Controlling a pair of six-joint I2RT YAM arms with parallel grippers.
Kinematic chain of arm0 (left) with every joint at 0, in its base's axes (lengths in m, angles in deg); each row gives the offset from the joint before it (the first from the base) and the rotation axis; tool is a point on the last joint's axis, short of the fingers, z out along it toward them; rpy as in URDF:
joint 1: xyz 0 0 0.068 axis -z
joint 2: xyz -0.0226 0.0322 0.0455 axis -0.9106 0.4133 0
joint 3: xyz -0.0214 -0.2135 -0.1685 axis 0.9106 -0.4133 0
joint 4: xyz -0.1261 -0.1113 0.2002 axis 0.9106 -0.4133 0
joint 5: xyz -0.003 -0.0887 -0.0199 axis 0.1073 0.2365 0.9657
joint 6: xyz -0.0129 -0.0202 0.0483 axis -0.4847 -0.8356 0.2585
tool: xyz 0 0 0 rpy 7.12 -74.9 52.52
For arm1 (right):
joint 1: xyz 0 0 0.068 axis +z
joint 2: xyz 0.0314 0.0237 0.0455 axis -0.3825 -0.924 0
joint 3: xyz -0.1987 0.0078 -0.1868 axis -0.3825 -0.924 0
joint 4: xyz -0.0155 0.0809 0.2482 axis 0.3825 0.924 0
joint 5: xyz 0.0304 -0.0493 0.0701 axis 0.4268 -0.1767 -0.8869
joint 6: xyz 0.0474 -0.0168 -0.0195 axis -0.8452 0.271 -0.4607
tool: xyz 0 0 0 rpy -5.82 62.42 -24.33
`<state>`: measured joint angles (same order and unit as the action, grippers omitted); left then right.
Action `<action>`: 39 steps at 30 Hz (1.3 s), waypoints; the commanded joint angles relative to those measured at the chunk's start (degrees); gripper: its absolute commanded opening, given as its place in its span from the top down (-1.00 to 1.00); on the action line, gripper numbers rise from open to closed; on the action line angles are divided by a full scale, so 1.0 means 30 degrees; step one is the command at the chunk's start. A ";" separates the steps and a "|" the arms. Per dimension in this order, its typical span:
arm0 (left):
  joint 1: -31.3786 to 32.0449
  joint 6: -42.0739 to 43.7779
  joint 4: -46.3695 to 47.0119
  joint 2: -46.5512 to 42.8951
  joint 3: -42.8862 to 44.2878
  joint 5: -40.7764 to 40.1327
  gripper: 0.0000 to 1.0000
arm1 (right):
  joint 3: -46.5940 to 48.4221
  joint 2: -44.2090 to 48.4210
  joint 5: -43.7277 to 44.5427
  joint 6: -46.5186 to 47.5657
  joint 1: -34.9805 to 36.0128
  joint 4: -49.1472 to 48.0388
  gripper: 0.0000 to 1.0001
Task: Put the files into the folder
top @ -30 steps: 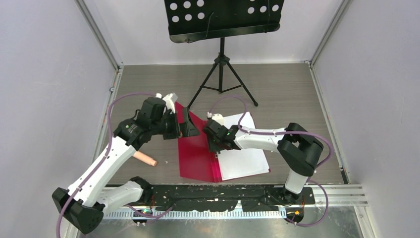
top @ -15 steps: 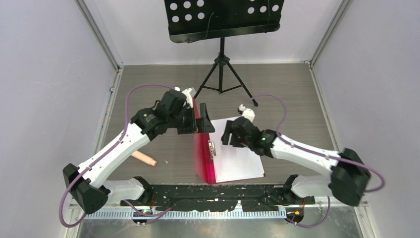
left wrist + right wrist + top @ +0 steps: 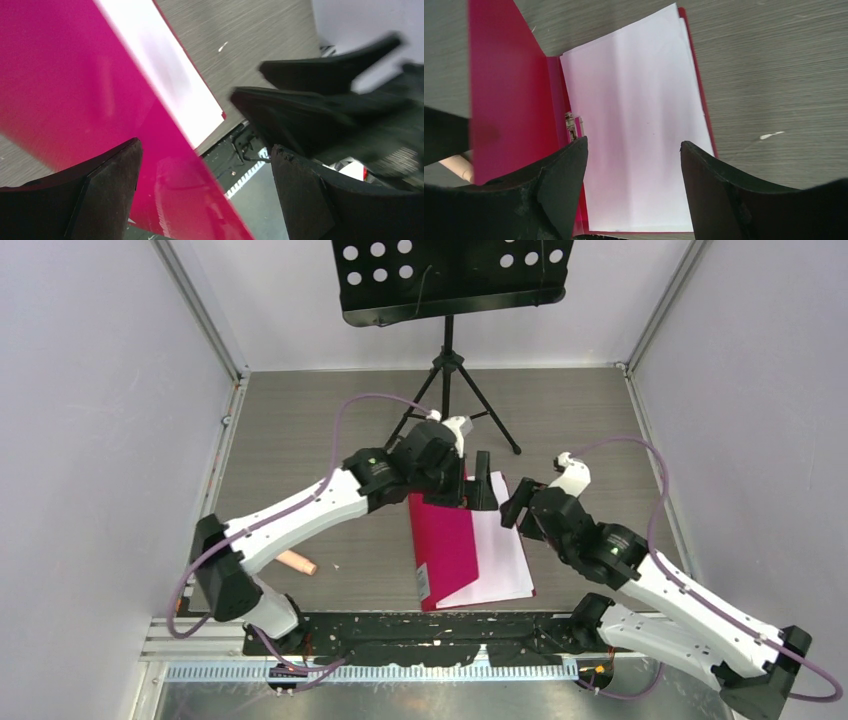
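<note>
Mid-table, the red folder (image 3: 445,540) lies with its back flat on the grey table (image 3: 300,430) and its front cover tilted up over the pages, neither fully open nor shut. The files (image 3: 503,552), a thin stack of white sheets, rest inside on the folder's right half, with a narrow red border showing along their right edge. The right wrist view shows the metal clip (image 3: 572,126) at the spine, just beside the sheets' left edge.

The left gripper (image 3: 474,488) hangs at the far end of the raised cover with its jaws spread wide. The left wrist view shows the cover's edge running between the two fingers, not clamped by them. Whether a finger touches the cover cannot be told.

The right gripper (image 3: 518,506) sits just to the right of it, above the far right corner of the files. Its jaws are apart with nothing between them, and the sheets lie in plain view below.

A black music stand (image 3: 450,280) on a tripod stands at the far end of the table. A small tan cylinder (image 3: 296,562) lies on the wood well to the left of the folder, beside the left arm.
</note>
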<state>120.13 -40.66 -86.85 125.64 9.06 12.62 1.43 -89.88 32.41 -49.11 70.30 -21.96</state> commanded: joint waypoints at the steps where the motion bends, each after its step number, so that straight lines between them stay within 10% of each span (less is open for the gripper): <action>1: 0.0129 -0.0652 0.2572 0.1327 -0.0771 -0.0048 -0.93 | 0.1185 0.1817 0.2567 -0.0524 -0.0029 0.2530 -0.49; 18: -0.0732 -0.0371 0.3870 0.4432 -0.5874 -0.0449 -0.99 | -0.1921 -0.2094 -0.0700 0.0056 -0.0065 -0.1916 -0.60; 39: -0.3598 0.2474 -0.2859 -0.7168 -0.9914 -0.6871 -0.99 | -0.2426 -0.6358 -0.4752 0.2464 -0.2033 -0.6593 -0.85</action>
<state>110.82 -35.74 -89.89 109.44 -18.83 -0.80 -8.18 -110.28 18.95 -44.36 64.36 -39.33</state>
